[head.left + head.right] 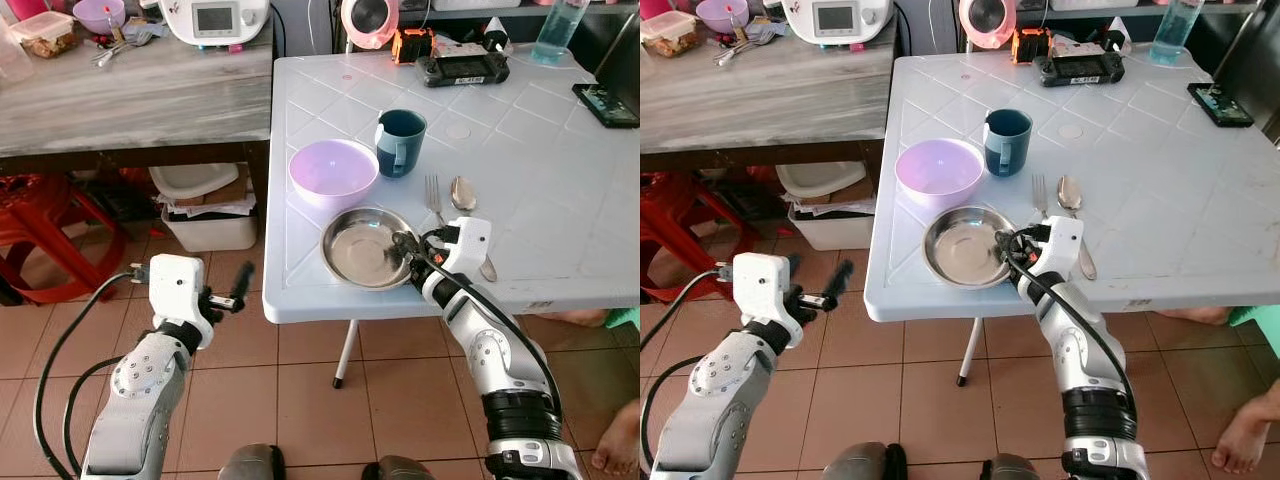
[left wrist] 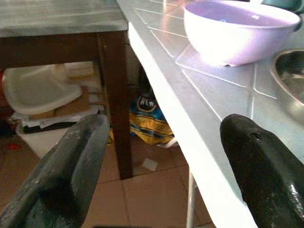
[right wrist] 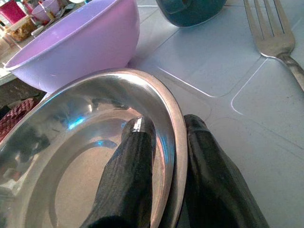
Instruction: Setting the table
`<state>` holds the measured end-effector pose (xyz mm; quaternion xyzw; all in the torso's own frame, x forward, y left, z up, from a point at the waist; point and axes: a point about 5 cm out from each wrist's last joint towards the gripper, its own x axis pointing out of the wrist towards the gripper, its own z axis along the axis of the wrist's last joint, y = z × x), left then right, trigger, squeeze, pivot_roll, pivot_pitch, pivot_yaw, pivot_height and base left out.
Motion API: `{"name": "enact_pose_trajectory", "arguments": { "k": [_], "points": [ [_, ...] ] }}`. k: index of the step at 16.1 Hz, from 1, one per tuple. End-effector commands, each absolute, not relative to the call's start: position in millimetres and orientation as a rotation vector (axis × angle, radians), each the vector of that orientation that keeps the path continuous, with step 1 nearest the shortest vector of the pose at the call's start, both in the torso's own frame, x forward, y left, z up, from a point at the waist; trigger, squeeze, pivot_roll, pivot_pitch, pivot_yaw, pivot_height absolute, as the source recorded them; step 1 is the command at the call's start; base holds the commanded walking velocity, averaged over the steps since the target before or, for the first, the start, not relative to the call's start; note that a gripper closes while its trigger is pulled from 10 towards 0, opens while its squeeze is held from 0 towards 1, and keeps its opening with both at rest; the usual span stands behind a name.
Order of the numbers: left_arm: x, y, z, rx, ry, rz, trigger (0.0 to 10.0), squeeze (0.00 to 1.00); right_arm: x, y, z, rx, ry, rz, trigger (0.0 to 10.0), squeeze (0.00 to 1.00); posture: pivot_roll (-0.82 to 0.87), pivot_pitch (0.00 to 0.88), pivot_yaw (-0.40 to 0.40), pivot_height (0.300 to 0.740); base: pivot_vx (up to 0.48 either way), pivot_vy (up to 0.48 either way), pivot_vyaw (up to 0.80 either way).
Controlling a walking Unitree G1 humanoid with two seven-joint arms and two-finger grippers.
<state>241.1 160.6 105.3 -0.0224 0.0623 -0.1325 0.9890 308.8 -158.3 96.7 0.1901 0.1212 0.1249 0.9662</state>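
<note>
Right wrist view: right gripper (image 3: pixel 168 166) pinching the near-right rim of the steel plate (image 3: pixel 85 156), one finger inside, one outside; plate sitting at the table (image 1: pixel 560 200) front edge, before the purple bowl (image 1: pixel 333 172). Left gripper (image 1: pixel 232 290) hanging open, farther off

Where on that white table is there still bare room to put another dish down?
The broad stretch of the white table right of the fork and spoon is bare. Crowded: the near-left corner, with purple bowl, blue cup and steel plate.
</note>
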Motion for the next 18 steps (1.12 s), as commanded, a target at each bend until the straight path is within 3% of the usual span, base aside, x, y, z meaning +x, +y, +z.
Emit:
{"name": "enact_pose_trajectory", "arguments": {
  "k": [1,9,17,18],
  "points": [
    [238.1,161.3,107.4,-0.041,0.108,-0.305,10.0,0.00,299.3,-161.8,71.0,0.413,0.374,0.217,0.0,0.00,0.04,0.066,0.054,0.740,0.000,0.000,0.00],
    [236.6,154.1,104.6,-0.056,0.099,-0.434,10.0,0.00,294.8,-168.7,63.1,0.452,0.418,0.128,0.0,0.00,0.02,0.030,0.039,0.740,0.000,0.000,0.00],
    [250.7,164.7,94.2,-0.064,0.128,-0.251,10.0,0.00,285.7,-149.1,108.6,0.578,0.157,0.131,0.0,0.00,0.00,0.000,0.023,0.740,0.000,0.000,0.00],
    [252.2,164.2,92.6,-0.069,0.132,-0.243,10.0,0.00,282.9,-149.5,112.9,0.570,0.130,0.102,10.0,0.00,-0.01,0.000,0.021,0.740,0.000,0.000,0.00]
  ]
}}
